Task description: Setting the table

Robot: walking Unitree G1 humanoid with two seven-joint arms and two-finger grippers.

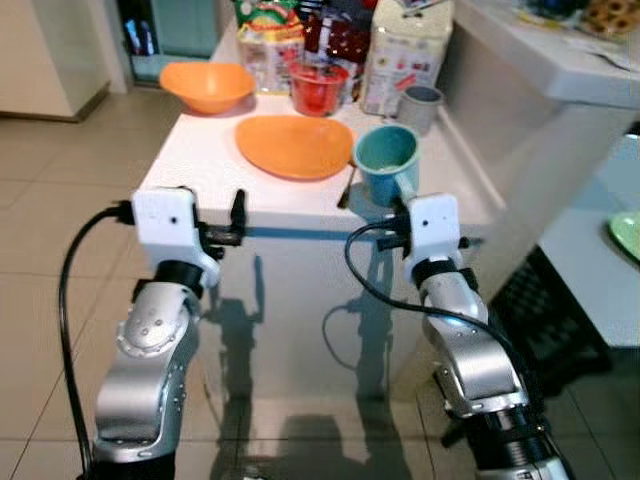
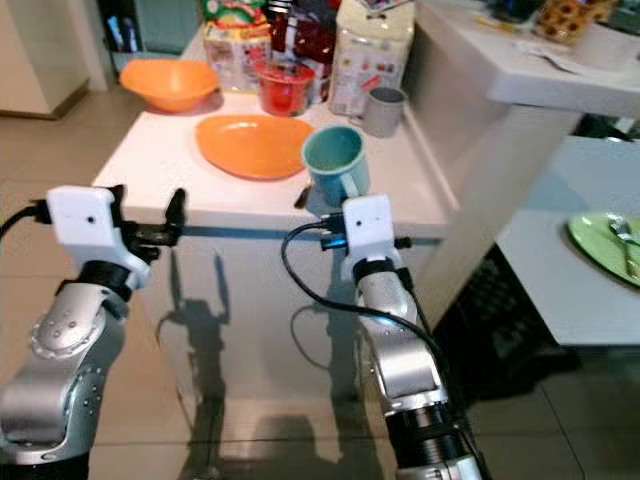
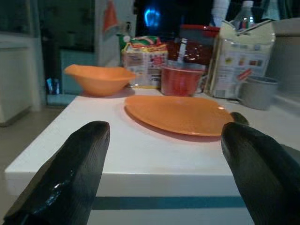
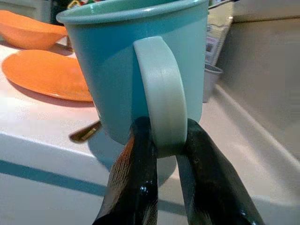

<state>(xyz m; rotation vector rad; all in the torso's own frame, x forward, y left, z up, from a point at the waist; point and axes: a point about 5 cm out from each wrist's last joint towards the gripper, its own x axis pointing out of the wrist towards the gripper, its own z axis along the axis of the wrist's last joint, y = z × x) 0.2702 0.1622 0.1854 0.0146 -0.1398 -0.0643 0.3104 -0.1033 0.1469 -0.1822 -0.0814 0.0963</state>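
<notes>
The teal mug is held upright just above the near edge of the white table, just to the right of the orange plate. The right gripper is clenched on the mug's handle: its two black fingers press against either side of the handle's lower end. From the head views, the right wrist housing sits directly below the mug at the table edge.

A dark utensil lies on the table between plate and mug, partly hidden by the mug; its type cannot be determined.

The left gripper is held level at the front edge of the table, left of the plate, its fingers spread wide apart and grasping nothing.

Further back on the table: an orange bowl at the far left, a red translucent cup behind the plate, a grey cup to the right of it, and printed food packages along the rear.

To the robot's right, a second white surface carries a green plate with cutlery on it. The floor is tiled
</notes>
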